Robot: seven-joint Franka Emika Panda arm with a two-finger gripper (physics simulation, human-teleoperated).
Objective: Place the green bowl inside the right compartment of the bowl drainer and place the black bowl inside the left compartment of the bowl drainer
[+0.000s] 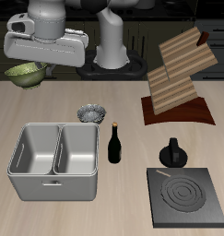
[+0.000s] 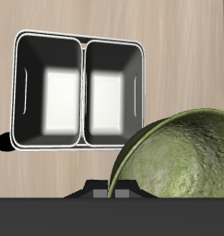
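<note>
- One green bowl [image 1: 24, 75], olive with a mottled inside, is shown held aloft at the gripper [image 1: 30, 61], farther back than the bowl drainer [image 1: 54, 152].
- One black bowl [image 1: 93, 113], speckled, is seen on the table just behind the drainer.
- The drainer's two grey metal wells are shown empty.
- The gripper is closed on the green bowl's rim.
- One dark bottle [image 1: 114, 144] is shown upright beside the drainer.

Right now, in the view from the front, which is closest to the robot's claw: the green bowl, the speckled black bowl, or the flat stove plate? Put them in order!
From the gripper:
1. The green bowl, hanging right at the gripper, off the table.
2. The black bowl, on the table just behind the bowl drainer.
3. The stove plate, at the table's front corner, far across.
</note>
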